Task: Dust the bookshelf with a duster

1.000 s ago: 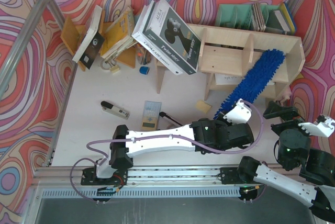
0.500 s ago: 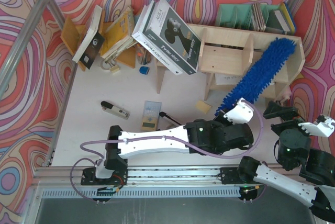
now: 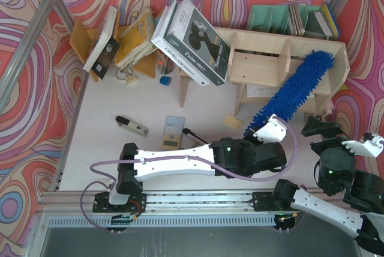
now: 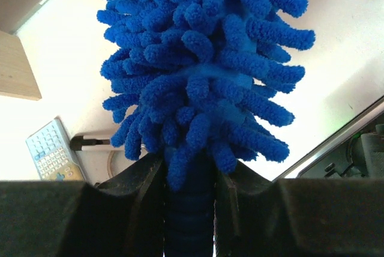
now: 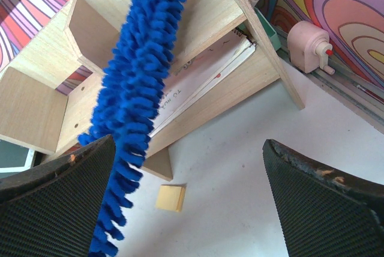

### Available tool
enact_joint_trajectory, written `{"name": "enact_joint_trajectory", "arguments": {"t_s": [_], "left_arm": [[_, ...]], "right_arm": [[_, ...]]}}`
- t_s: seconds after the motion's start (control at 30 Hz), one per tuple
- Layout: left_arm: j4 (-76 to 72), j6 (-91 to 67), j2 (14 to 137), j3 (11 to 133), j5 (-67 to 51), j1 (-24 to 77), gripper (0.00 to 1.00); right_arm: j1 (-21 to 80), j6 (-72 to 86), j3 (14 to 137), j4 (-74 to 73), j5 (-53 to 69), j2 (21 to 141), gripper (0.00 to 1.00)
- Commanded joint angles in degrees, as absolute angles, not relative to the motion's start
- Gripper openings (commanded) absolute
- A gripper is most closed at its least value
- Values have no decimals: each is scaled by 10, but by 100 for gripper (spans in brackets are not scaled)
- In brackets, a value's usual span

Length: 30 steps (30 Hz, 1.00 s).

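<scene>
The blue duster (image 3: 294,92) slants from my left gripper (image 3: 259,134) up to the right, its fluffy head lying across the right compartment of the pale plywood bookshelf (image 3: 264,44). In the left wrist view my gripper (image 4: 189,209) is shut on the duster's ribbed blue handle, with the chenille head (image 4: 204,59) filling the view above. My right gripper (image 3: 324,130) is open and empty, high beside the shelf's right end. In the right wrist view the gripper (image 5: 189,203) is wide open; the duster (image 5: 138,89) hangs in front of the bookshelf (image 5: 210,23).
A large black-and-white book (image 3: 192,41) leans on the shelf's left end. An orange-brown book rack (image 3: 81,41) stands far left, a green file holder (image 3: 267,17) behind. A calculator (image 3: 173,131), a small device (image 3: 132,126), a yellow block (image 5: 170,198) and a pink object (image 5: 307,47) lie on the table.
The duster head swung up and right over the shelf's right end, then came slightly back down. The left arm shifted a little left. The right arm has not moved.
</scene>
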<state>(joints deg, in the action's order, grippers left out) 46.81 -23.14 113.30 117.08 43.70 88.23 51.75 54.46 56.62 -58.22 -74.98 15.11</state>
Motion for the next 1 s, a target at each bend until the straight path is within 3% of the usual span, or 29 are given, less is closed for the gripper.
{"name": "enact_joint_trajectory", "arguments": {"t_s": [0.0,0.2,0.43,0.97], "left_arm": [[459,-251,1143,1149,403,874,0],[429,-228,1109,1096,412,891,0],[326,-209,997,932,444,923,0],[254,-187,864,682,384,949,0]], "right_arm": [[520,552,565,-595,-759,148,98],[520,557,567,-597,-755,149,98],[520,565,594,-600,-742,176,98],[520,592,579,-621,-763,186,99]]}}
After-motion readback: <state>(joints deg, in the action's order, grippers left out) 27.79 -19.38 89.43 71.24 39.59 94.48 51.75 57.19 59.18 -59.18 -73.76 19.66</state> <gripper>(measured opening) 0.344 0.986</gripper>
